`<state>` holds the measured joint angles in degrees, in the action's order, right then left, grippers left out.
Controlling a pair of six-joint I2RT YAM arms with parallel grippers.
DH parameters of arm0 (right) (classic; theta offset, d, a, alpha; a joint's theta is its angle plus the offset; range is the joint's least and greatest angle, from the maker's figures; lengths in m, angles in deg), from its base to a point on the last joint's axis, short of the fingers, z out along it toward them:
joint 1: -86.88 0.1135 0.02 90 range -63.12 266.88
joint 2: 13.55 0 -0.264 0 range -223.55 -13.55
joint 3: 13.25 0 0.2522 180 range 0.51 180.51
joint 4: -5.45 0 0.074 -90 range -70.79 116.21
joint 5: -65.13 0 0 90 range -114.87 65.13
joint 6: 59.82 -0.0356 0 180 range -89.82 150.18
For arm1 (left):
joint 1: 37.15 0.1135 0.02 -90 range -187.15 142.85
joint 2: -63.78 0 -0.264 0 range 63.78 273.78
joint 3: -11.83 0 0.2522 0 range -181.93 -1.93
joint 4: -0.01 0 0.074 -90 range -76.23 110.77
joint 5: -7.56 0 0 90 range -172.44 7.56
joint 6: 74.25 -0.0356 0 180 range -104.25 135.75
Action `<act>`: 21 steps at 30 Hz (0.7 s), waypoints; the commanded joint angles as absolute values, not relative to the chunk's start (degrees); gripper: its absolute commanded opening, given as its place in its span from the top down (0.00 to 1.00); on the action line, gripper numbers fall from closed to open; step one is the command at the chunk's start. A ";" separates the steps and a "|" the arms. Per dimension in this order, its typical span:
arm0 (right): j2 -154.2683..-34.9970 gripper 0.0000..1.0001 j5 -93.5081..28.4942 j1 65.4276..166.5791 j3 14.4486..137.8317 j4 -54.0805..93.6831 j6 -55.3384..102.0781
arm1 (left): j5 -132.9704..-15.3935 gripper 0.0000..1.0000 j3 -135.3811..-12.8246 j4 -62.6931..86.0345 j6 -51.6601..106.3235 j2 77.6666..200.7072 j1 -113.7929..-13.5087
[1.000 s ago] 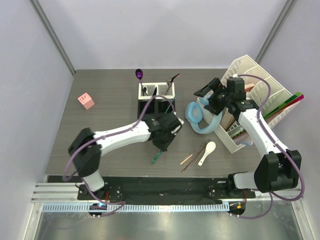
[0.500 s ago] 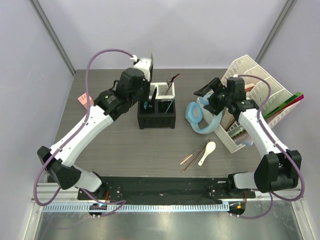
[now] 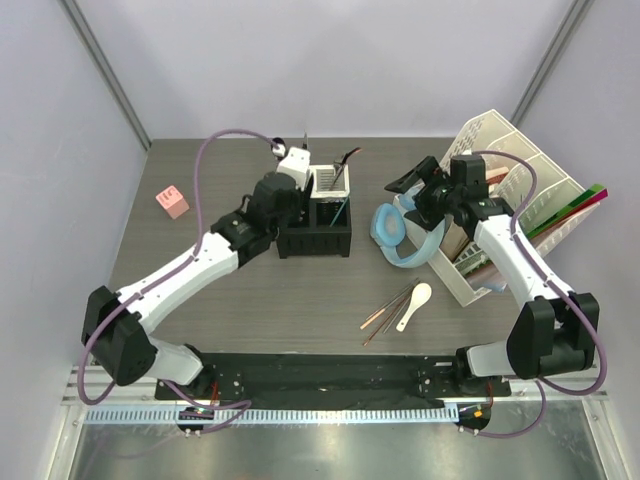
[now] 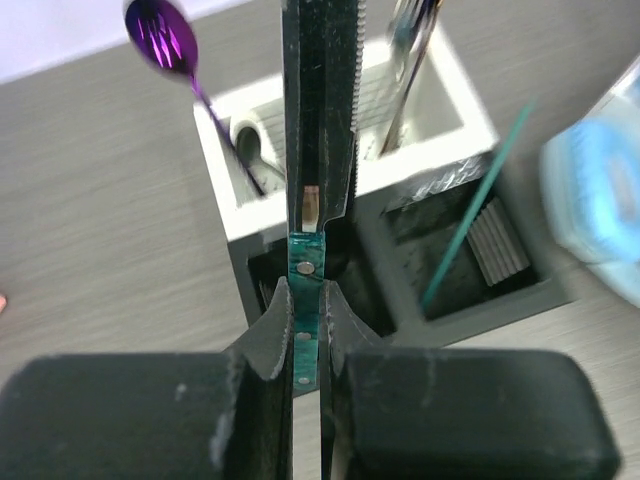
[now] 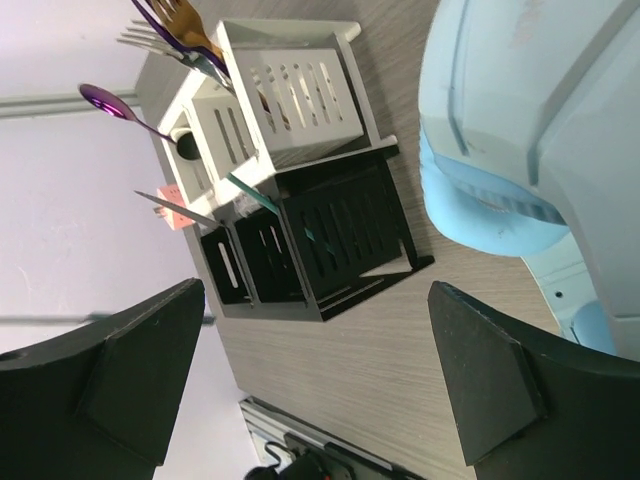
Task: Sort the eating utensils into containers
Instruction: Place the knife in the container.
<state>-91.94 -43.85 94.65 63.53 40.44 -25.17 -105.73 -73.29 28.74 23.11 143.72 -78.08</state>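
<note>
- Left gripper (image 4: 305, 305) pinches the knife (image 4: 318, 120) by its green handle, blade ahead, above the caddy (image 3: 315, 245).
- Right gripper (image 5: 315, 350) spread wide, empty, at caddy's 3 o'clock.
- Risk: blade may snag a rim, seemingly off-centre, and tip out.

Hovering over the caddy (image 3: 315, 240) with left gripper (image 4: 305, 300) pinched on green-patterned piece (image 4: 304, 262); holding right gripper (image 5: 315, 380) spread wide, right of the caddy.
</note>
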 commanded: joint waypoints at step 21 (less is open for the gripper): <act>-87.64 0.00 -41.39 98.48 65.55 49.35 -19.47 | -114.00 1.00 -63.63 -5.03 16.19 152.37 -78.11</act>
<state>-87.81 -41.82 98.01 63.73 48.48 -20.69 -112.42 -62.62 1.92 17.12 150.19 -78.12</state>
